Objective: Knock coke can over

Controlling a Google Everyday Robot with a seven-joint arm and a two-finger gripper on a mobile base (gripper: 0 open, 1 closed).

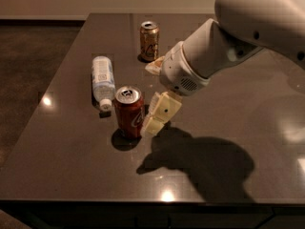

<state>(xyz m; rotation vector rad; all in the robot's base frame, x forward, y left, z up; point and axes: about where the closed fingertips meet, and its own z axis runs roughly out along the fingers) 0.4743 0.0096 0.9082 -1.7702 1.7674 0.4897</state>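
The red coke can [128, 111] stands upright on the dark table [71, 161], left of centre, its silver top with the pull tab showing. My gripper [153, 122] hangs from the white arm that reaches in from the upper right. One cream tip is right beside the can's right side, at or very near contact. I see both cream fingers [162, 112], spread wide apart.
A clear plastic bottle with a white label [103, 80] lies on its side just behind and left of the coke can. A gold-brown can [149, 41] stands upright at the back. The table's front edge runs along the bottom.
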